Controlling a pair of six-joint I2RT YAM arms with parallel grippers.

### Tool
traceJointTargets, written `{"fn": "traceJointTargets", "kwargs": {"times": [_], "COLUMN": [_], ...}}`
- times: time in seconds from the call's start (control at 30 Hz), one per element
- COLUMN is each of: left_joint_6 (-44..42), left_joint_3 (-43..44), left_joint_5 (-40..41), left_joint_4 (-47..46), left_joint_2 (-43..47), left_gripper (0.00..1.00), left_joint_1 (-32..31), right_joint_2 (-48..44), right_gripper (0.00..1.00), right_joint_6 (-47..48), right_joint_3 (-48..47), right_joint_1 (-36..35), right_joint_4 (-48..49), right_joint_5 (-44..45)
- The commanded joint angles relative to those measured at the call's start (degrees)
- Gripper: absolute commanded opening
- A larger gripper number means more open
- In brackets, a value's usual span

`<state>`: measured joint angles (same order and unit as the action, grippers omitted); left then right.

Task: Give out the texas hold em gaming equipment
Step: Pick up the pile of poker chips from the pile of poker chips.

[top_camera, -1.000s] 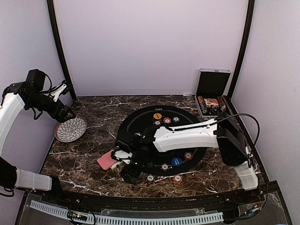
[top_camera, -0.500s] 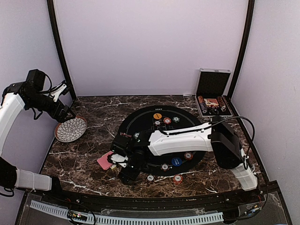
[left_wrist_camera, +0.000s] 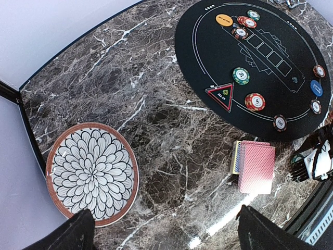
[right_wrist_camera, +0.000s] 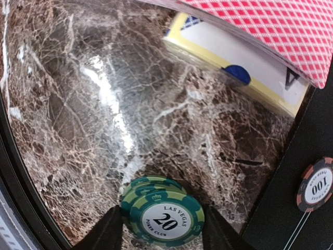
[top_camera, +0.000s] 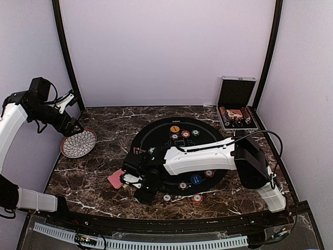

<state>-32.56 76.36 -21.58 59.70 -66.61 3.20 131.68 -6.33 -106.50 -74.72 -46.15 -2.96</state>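
My right gripper [right_wrist_camera: 162, 225] is low over the marble near the table's front, shut on a small stack of green poker chips [right_wrist_camera: 162, 213] marked 20; its dark fingers [right_wrist_camera: 106, 232] press both sides of the stack. From above, the right gripper [top_camera: 142, 194] sits just off the mat's near-left edge. A pile of red-backed playing cards [left_wrist_camera: 256, 166] lies beside it on the marble, partly over a yellow and blue card box [right_wrist_camera: 234, 67]. Several more chips [left_wrist_camera: 255, 101] lie on the black mat [left_wrist_camera: 208, 41]. My left gripper [left_wrist_camera: 169, 234] hangs open high above the plate, holding nothing.
A patterned white plate [top_camera: 78, 143] with a red rim sits at the table's left edge. An open silver case [top_camera: 237, 117] holding chips and cards stands at the back right. A red triangular marker [left_wrist_camera: 221, 95] lies on the mat's left rim. Dark frame posts flank the table.
My right gripper moved slightly left and toward the near edge, and its fingers closed in on the green chips. The left arm has not moved.
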Motion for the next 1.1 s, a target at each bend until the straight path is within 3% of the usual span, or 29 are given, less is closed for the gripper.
{"fn": "traceJointTargets", "kwargs": {"times": [0.0,0.5,0.73,0.87,1.07], "left_joint_6": [-0.57,-1.31,-1.90,-0.03,3.59], "left_joint_3": [0.72,-0.73,-4.15,-7.02,-13.79], "left_joint_5": [-0.16,-0.72,-2.33,-4.77,-3.41], "left_joint_4": [1.29,1.52,0.52,-0.62,-4.64], "left_joint_2": [1.57,1.58,2.64,2.62,1.96], "left_gripper": [0.99,0.99,0.99,0.99,0.99], "left_joint_1": [-0.16,-0.15,-0.59,-2.43,-11.42], "right_joint_2": [1.04,-0.71,-4.61,-8.59,-16.80], "right_gripper": [0.47,0.21,0.16,0.14,0.13], "right_joint_6": [-0.11,-0.26,-1.98,-3.82,-7.33], "right_joint_3": [-2.19,-3.48,-1.79,0.90,11.40], "right_joint_1": [-0.68,-0.61,0.54,2.12,7.76], "right_joint_4": [-0.33,-1.25,-1.22,-0.87,0.57], "right_joint_5": [0.98,1.93,2.23,1.35,2.75]}}
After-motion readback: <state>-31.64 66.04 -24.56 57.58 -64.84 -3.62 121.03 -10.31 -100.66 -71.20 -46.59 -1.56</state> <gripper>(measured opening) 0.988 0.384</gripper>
